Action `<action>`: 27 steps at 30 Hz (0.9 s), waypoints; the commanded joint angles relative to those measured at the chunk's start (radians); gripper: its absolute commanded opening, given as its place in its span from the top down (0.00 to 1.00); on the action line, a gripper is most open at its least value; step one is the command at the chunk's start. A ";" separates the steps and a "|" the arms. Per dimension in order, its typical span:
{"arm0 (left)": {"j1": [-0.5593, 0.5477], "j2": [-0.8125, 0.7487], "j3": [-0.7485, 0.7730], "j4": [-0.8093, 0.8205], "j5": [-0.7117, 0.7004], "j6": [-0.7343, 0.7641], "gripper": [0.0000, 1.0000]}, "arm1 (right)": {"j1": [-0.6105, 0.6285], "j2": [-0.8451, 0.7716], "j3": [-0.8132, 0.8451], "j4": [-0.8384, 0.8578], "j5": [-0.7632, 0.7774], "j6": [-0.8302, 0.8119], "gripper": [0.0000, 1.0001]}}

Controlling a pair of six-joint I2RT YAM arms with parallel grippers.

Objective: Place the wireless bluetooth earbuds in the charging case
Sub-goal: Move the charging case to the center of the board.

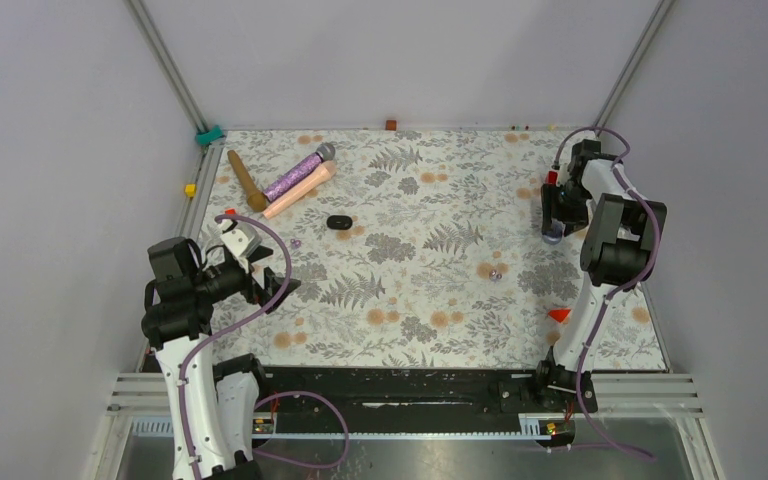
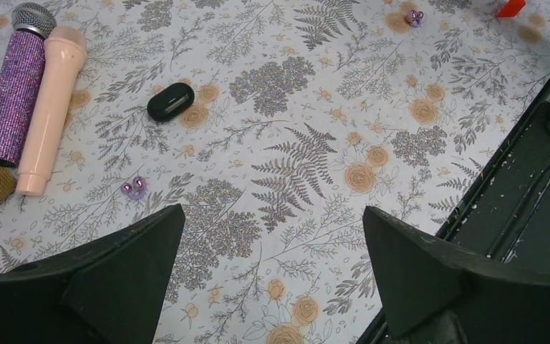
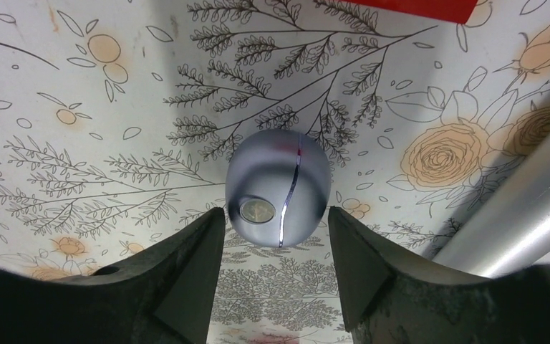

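Floral table (image 1: 410,330), left pincer (image 2: 272,208) gaping wide above it. Then the right pincer (image 3: 276,211) brackets the grey charging case (image 3: 278,190) toward the table's right side, can't tell if it's pinching yet; best squeeze centred, clear of the seam. Tiny purple earbuds (image 2: 134,188) lie loose far apart, one near the microphones (image 2: 50,107)
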 commanded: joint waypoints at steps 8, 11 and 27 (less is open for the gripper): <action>0.010 0.000 0.002 0.022 0.039 0.021 0.01 | 0.033 0.010 0.040 -0.048 -0.006 0.003 0.42; 0.011 0.000 0.001 0.022 0.039 0.022 0.01 | 0.045 0.012 0.041 -0.048 0.011 0.001 0.42; 0.012 0.004 0.004 0.022 0.040 0.020 0.01 | 0.092 0.053 0.108 -0.109 0.104 -0.020 0.38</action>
